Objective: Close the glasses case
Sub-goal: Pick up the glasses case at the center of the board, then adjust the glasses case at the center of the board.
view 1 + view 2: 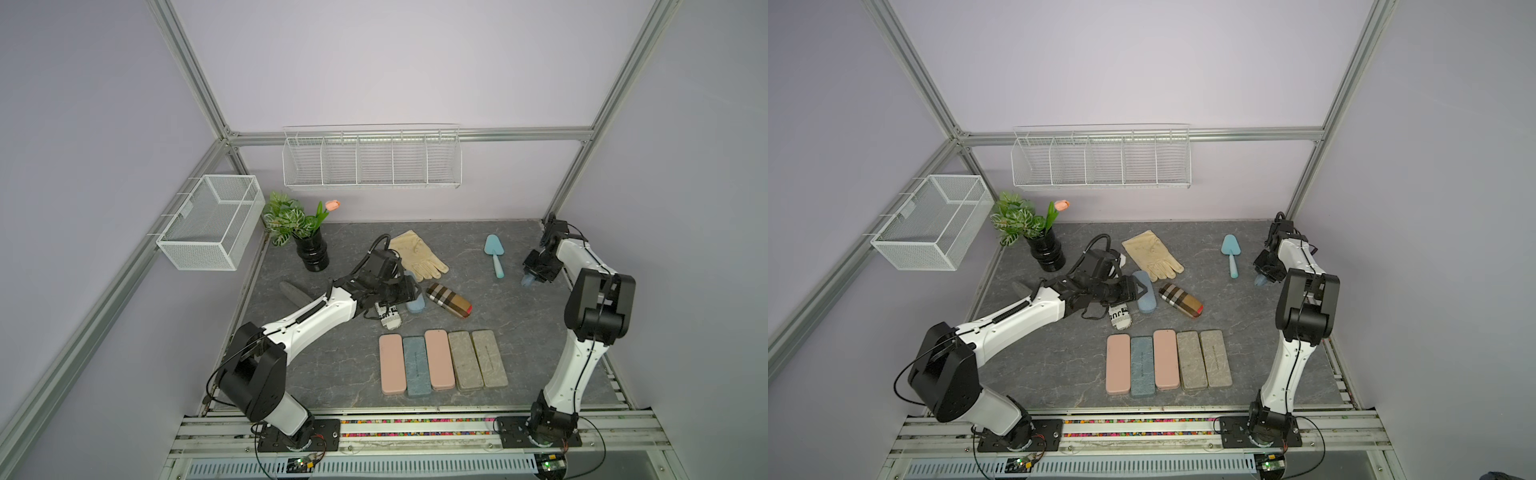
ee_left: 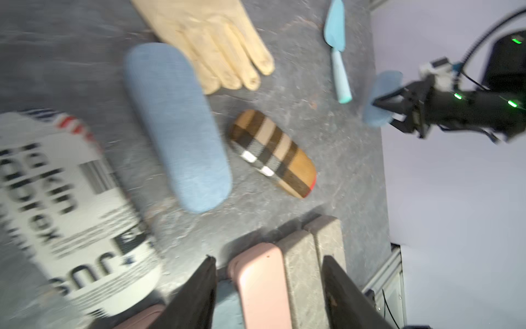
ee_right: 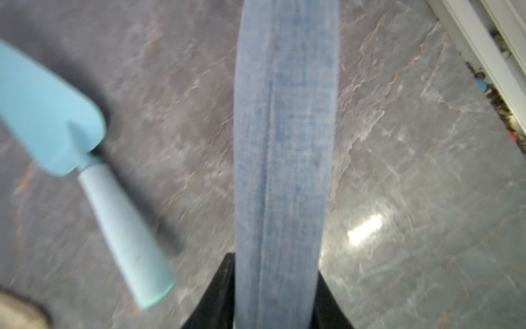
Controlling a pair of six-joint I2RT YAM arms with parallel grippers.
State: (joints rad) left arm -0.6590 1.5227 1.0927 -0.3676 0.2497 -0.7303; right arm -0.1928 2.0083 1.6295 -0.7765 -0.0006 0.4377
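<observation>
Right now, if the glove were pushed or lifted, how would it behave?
The glove lies flat and limp-looking, so it is probably floppy: lifted, its fingers would likely droop. Pushed, it may bunch rather than slide whole. It looks thin, so probably light.

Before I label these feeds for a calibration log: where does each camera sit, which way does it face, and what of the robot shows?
Top views: high at the front, looking down over the table; both arms whole, left gripper and right gripper.
Left wrist: on the left arm, facing across the table toward the right arm; its open fingers show.
Right wrist: on the right arm, looking down along the blue case it clamps; its fingers show.
Shared: trowel and blue case appear in every view.
</observation>
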